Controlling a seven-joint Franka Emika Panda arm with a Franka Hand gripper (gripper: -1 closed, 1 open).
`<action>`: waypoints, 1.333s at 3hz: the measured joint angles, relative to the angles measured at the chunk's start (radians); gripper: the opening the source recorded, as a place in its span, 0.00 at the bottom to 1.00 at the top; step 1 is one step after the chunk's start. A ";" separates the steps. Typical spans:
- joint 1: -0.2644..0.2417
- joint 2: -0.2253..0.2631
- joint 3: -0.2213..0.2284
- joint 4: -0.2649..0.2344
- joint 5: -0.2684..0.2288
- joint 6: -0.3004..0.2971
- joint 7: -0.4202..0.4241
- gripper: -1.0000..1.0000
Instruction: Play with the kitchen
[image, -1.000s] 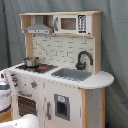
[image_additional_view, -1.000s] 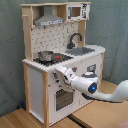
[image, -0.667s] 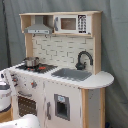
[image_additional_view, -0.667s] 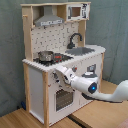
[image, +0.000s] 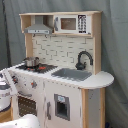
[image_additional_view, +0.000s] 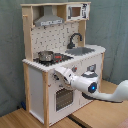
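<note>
Reaching toward the kitchen (image_additional_view: 60, 55) front near its knobs (image_additional_view: 74, 68), white gripper (image_additional_view: 59, 76) by the oven door (image_additional_view: 62, 97), jaw state unclear, small pot (image_additional_view: 46, 55) on the hob.

We see the kitchen (image: 60, 85) in white and light wood, its sink (image: 71, 74) grey, faucet (image: 83, 59) black, backsplash (image: 57, 50) brick-patterned.

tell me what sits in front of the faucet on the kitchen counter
In both exterior views, the grey sink lies in front of the black faucet.
</note>
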 joint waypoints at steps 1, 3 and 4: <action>0.001 0.000 0.000 0.001 -0.006 -0.009 -0.119 0.00; 0.004 0.000 -0.001 0.007 -0.030 -0.038 -0.405 0.00; 0.005 0.000 -0.002 0.009 -0.051 -0.050 -0.533 0.00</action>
